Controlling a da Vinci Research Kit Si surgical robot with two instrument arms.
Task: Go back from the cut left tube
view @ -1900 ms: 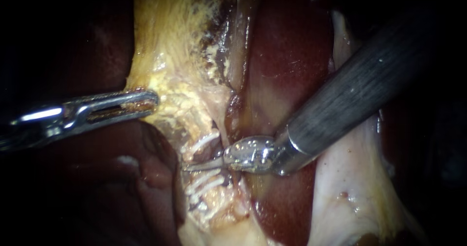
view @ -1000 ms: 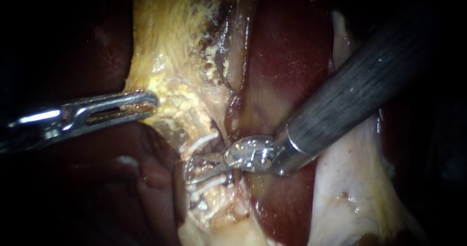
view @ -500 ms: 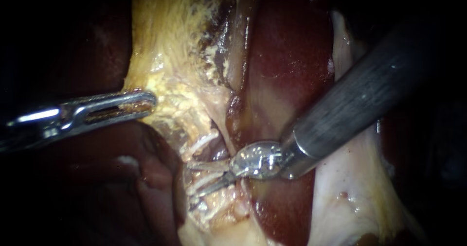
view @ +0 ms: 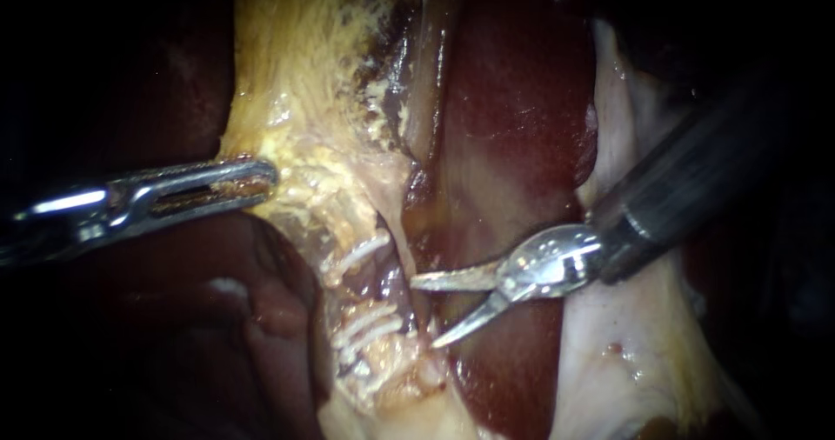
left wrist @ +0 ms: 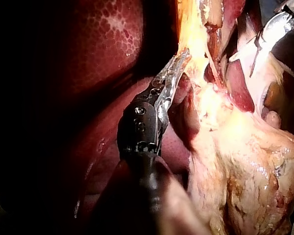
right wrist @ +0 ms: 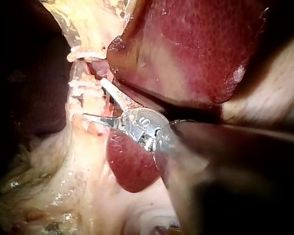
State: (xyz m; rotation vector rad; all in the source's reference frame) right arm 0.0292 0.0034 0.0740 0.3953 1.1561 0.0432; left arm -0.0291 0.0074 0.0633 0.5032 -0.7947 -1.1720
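Liver [view: 513, 118] backdrop. My right instrument [view: 426, 311]: jaws spread, empty; left instrument [view: 261, 179] pinches yellow tissue [view: 300, 144]. Cut left tube [view: 389, 346] looks soft, fragile; best left ungripped.

**Instrument Status: Left Clamped, Right Spread**

The left instrument [view: 261, 177] enters from the left with its shaft near level. Its jaws are closed from two sides on yellow tissue [view: 300, 157]. The right instrument [view: 426, 311] enters from the upper right with its shaft angled downward. Its two thin pointed jaws stand apart in a V and grip nothing.
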